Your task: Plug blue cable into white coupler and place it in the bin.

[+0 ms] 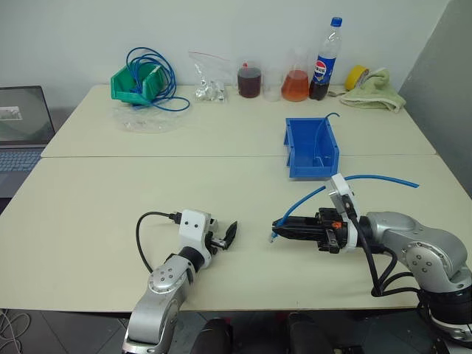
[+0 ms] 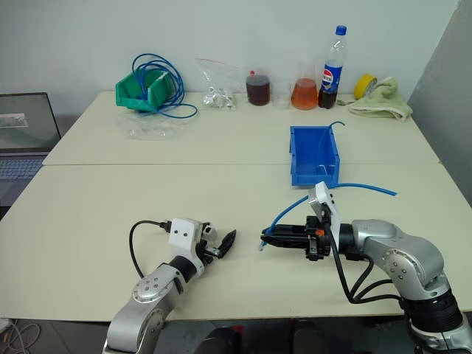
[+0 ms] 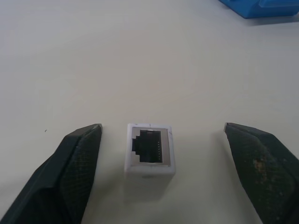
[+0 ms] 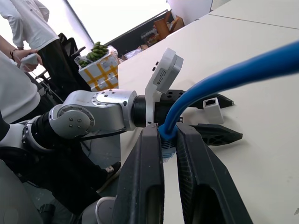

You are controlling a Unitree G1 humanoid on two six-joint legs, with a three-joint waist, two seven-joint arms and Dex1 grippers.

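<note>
Straddling white coupler, left tool stands released, fingers apart either side, not touching; coupler rests on bench, dark socket facing left wrist camera, likely set down for mating. Right tool clenched on blue cable near plug, aimed level at coupler; cable trails back past blue bin, well apart. Readable writing: Pepsi logo on bottle.
</note>
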